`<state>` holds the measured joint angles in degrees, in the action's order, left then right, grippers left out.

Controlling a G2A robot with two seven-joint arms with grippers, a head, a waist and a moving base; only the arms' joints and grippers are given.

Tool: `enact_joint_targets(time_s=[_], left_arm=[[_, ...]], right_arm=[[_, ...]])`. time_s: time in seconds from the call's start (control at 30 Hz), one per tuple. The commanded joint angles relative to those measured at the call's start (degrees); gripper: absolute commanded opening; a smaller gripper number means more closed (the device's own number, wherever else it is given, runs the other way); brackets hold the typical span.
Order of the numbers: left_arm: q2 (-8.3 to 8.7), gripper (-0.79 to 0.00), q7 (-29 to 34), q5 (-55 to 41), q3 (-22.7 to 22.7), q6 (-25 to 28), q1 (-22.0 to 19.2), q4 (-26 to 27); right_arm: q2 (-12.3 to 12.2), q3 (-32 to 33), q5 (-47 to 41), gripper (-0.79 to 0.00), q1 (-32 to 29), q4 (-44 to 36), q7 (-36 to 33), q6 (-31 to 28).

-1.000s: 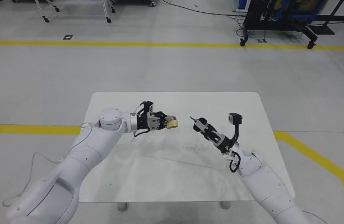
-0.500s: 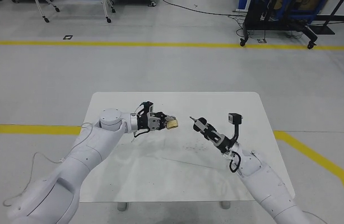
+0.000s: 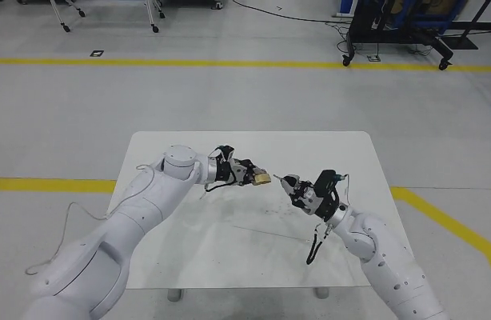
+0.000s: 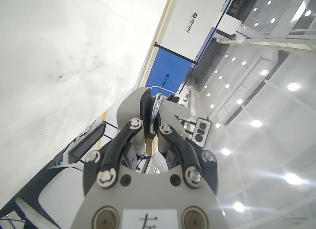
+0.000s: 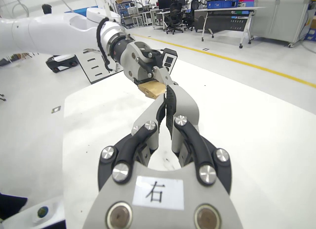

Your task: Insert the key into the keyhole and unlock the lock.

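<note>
The left gripper (image 3: pixel 250 174) is squeezing the small gold metal lock (image 5: pixel 151 90) in the air, and the right gripper (image 5: pixel 166 92) is pinching the thin silver key (image 3: pixel 278 177) just beside it, needing a straight push in

Brass-yellow lock (image 3: pixel 261 178), silver key (image 4: pixel 156 109); white table (image 3: pixel 229 256) (dark specks), yellow floor stripe (image 3: pixel 229 62).

You have a white table (image 3: pixel 189 256) standing on the grey floor (image 3: pixel 229 96); near the table's middle, dark specks (image 3: pixel 273 210) mark its top.
</note>
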<state>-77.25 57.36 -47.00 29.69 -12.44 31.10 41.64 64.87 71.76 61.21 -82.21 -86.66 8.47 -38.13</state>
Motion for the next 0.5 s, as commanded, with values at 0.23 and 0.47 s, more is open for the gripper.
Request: enact_joint_targets(time_s=[0.23, 0.47], left_arm=[[-0.93, -0.785, 2.21, -1.8, 0.07, 1.2, -0.1, -1.93], [-0.26, -0.785, -6.49, -0.99, 2.66, -1.82, 1.76, -1.14]], right_arm=[[0.01, -0.03, -0.25, -0.785, 0.27, 0.12, -0.53, -0.1], [-0.01, -0.79, 10.26, -0.785, 0.12, -4.89, -3.07, 8.57]])
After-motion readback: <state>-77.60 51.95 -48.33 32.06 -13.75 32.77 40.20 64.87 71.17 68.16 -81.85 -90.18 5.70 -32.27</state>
